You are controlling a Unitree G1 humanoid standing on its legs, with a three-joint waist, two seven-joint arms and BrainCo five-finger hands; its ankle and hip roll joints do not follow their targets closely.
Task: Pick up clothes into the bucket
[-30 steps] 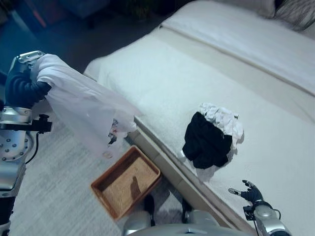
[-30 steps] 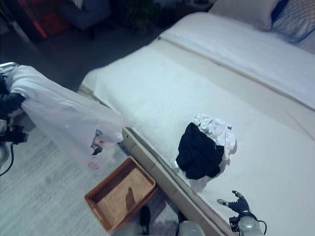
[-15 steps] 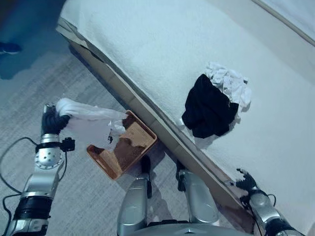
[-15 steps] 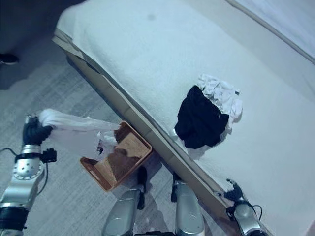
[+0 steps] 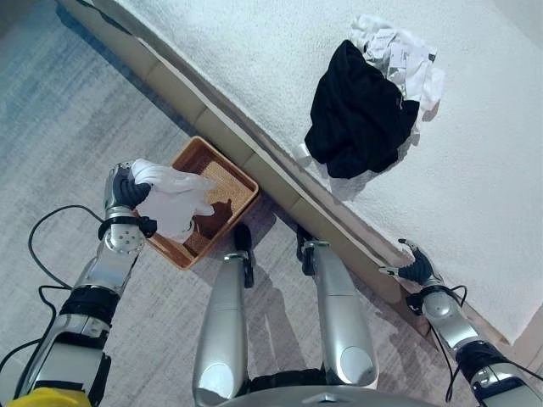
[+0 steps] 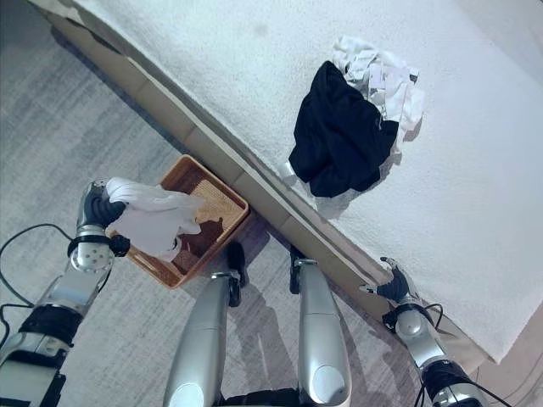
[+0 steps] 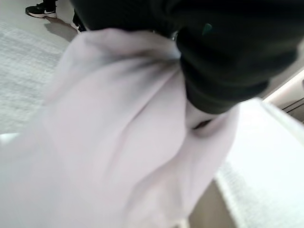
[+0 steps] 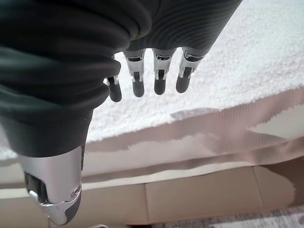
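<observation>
Over the near left edge of the wicker basket (image 5: 227,174), a bunched white garment (image 5: 174,197) is being held by the left hand (image 5: 125,188), whose fingers are curled round the upper end of the cloth. The garment is hanging down from that grasp, with its lower folds draped across the basket's near left rim and reaching over the woven bottom. In the left wrist view the white cloth (image 7: 118,156) is being seen from very close, gathered under the hand's dark ribbed cover.

The basket is being kept on the grey carpet (image 5: 51,127), just beside the beige base of the bed (image 5: 254,51), its far right corner almost touching the bed frame. On the bed's white cover, well to the right of and farther than the basket, a black garment (image 5: 356,114) is lying crumpled, and a smaller white garment (image 5: 407,59) is tucked against its far right side, the two touching.

At the lower right, the right hand (image 5: 416,270) is being held near the near edge of the mattress, holding nothing. Its fingers (image 8: 159,83) are being shown in the right wrist view as straight and relaxed, pointing toward the white cover without gripping it.
</observation>
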